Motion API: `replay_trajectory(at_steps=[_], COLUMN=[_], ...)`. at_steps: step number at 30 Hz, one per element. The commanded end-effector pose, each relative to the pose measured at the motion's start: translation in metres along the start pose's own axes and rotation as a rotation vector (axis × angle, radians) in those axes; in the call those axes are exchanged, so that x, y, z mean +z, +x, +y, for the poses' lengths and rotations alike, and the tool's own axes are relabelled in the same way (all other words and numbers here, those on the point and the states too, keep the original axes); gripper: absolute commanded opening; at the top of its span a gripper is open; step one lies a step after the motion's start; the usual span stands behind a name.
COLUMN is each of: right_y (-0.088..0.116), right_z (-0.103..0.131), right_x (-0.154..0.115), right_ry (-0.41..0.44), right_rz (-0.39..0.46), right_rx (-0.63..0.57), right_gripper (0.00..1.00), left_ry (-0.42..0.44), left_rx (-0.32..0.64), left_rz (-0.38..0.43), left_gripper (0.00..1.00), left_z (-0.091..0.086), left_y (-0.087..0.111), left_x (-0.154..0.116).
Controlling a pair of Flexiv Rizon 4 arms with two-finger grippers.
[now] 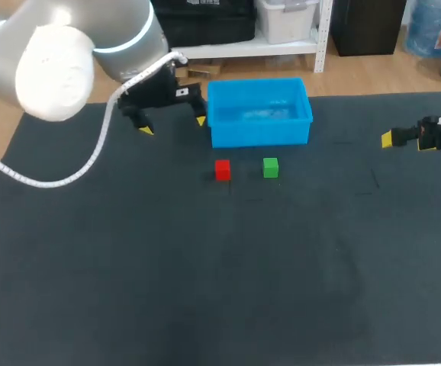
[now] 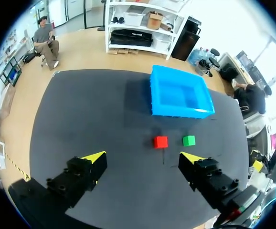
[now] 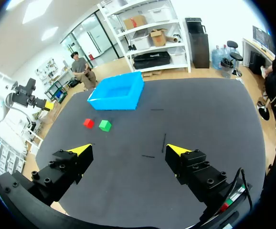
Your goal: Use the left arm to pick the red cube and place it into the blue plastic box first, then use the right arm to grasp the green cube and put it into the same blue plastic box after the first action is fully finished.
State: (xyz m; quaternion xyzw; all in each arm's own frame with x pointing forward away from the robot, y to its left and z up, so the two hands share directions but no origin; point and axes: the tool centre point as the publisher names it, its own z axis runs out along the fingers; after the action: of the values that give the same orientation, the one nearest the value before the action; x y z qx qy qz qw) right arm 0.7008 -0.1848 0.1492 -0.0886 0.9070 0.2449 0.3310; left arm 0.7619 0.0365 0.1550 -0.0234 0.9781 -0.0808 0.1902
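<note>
**Left arm poised by the box, red cube not yet picked up**

Looming largest in the head view is the left arm (image 1: 53, 61), whose pale elbow joint sits over the table's far left corner. Its left gripper (image 1: 173, 126) hangs near the far edge, just beside the left wall of the blue plastic box (image 1: 259, 134). The yellow-tipped fingers are spread wide with nothing between them.

The red cube (image 1: 222, 169) rests on the dark table (image 1: 205, 290), just in front of the box's front wall. From the left gripper it lies toward the near edge and a little toward the right edge. In the left wrist view the cube sits ahead of the gripper, within the span of the spread fingers and somewhat nearer the right-hand one. Being a cube, it has no long axis, and its faces look roughly square to the table's edges. A grasp would probably work from either pair of sides.

The green cube (image 1: 271, 167) lies near the red one on its right-edge side, apart from it. The fingers will likely need to drop without nudging it.

The right gripper (image 1: 407, 141) waits by the right edge, fingers parted and holding nothing. It is well apart from both cubes, so the left arm is clearly the nearer to the red one.

The box stands near the middle of the far edge. Both cubes lie outside it, so the first placement is not yet done.
</note>
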Motion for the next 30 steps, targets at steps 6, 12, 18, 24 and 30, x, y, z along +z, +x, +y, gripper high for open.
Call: replay_trajectory(at_steps=[6, 12, 18, 24, 30], right_y=[0.0, 0.0, 0.0, 0.0, 0.0], right_z=[0.0, 0.0, 0.0, 0.0, 0.0], right_x=[0.0, 0.0, 0.0, 0.0, 0.0], right_ry=[0.0, 0.0, 0.0, 0.0, 0.0], right_rz=[0.0, 0.0, 0.0, 0.0, 0.0], right_rx=[-0.001, -0.001, -0.001, -0.001, -0.001], right_gripper=[1.0, 1.0, 1.0, 1.0, 1.0], left_ry=[-0.078, -0.103, -0.111, -0.1, -0.094], left_rx=[0.005, 0.004, 0.001, -0.01, -0.013], left_rz=[0.02, 0.037, 0.05, 0.07, 0.084], left_gripper=[1.0, 1.0, 1.0, 1.0, 1.0], left_z=[-0.014, -0.017, -0.022, -0.028, -0.032], left_y=[-0.007, -0.006, -0.008, -0.012, -0.015], left_x=[0.012, 0.021, 0.028, 0.028, 0.031])
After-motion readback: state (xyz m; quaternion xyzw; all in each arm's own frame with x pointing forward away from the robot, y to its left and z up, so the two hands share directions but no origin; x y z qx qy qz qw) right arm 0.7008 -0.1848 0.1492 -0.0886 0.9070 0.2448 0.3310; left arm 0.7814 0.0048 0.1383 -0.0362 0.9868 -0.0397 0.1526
